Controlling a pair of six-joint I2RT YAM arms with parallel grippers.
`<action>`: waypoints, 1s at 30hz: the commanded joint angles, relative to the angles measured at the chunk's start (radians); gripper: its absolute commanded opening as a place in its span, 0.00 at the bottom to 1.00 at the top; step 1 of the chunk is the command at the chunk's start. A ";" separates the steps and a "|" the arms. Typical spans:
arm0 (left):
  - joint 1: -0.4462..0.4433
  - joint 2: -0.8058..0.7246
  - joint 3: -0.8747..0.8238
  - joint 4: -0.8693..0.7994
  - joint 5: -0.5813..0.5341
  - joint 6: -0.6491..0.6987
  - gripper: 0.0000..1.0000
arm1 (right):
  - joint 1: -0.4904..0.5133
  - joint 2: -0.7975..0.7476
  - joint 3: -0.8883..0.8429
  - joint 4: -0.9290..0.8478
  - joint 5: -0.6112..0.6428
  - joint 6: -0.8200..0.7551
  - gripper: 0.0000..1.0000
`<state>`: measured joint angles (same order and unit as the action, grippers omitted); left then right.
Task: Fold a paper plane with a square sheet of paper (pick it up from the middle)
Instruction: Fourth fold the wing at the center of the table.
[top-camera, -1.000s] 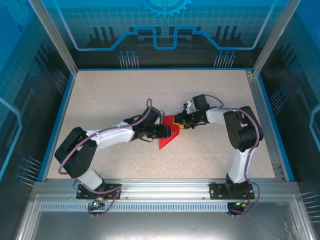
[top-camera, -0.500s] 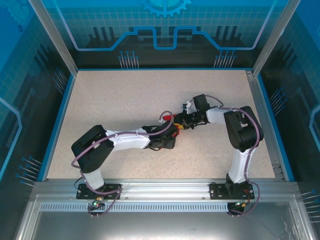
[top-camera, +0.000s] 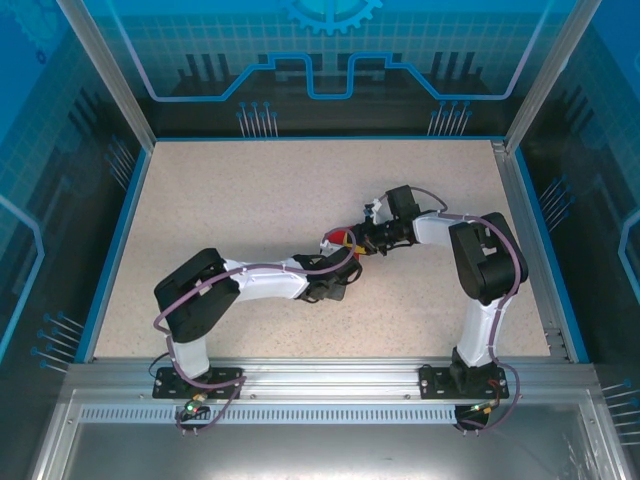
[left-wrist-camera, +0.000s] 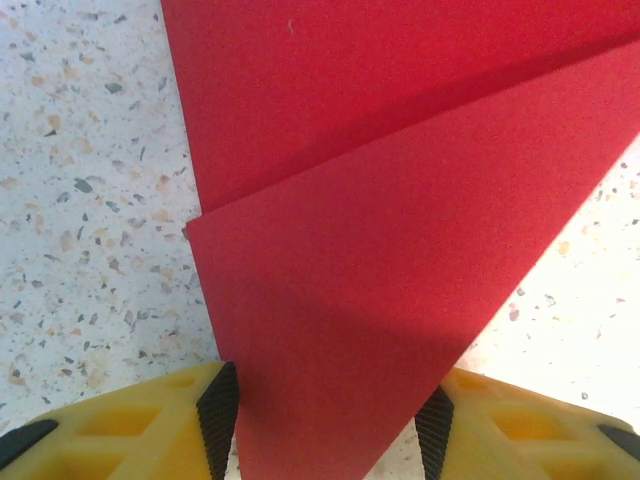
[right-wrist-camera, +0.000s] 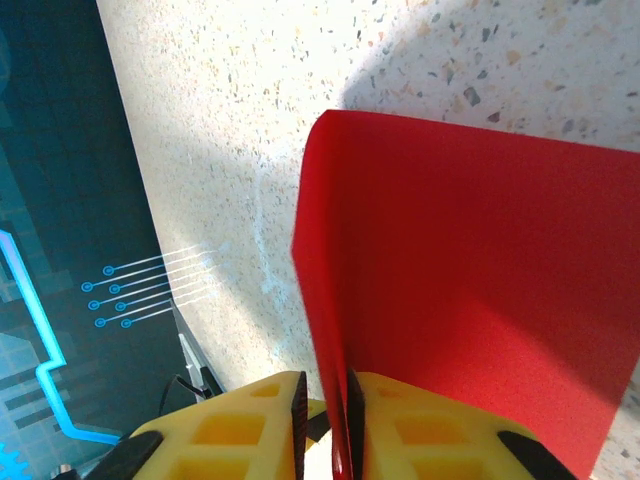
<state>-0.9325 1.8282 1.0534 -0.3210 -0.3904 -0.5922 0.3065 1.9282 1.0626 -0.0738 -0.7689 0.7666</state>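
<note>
Roughly midway: the square sheet of paper (left-wrist-camera: 380, 200) lies mid-surface (top-camera: 250, 200), diagonal flaps already folded, not yet a slim dart. The right tool (right-wrist-camera: 325, 420) stands slightly open around one raised edge; the left tool (left-wrist-camera: 325, 428) stands half-wide, straddling its narrow end, apparently gripping nothing

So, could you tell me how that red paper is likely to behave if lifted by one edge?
Probably floppy: the red paper bends upward where the right gripper stands slightly open around its thin edge. Likely very light, being a thin sheet. The overlapping folded layers may stiffen it somewhat along the creases.
</note>
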 joint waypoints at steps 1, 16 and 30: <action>-0.005 0.016 0.031 -0.015 -0.033 0.029 0.51 | -0.003 -0.028 0.026 -0.036 -0.020 0.011 0.20; -0.011 0.016 0.030 -0.028 -0.060 0.031 0.41 | -0.003 -0.027 0.026 -0.051 -0.007 0.003 0.17; -0.019 0.013 0.000 -0.020 -0.042 0.026 0.42 | -0.002 -0.019 0.035 -0.063 0.005 0.000 0.05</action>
<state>-0.9409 1.8282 1.0588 -0.3202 -0.4229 -0.5735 0.3065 1.9282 1.0737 -0.1074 -0.7635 0.7658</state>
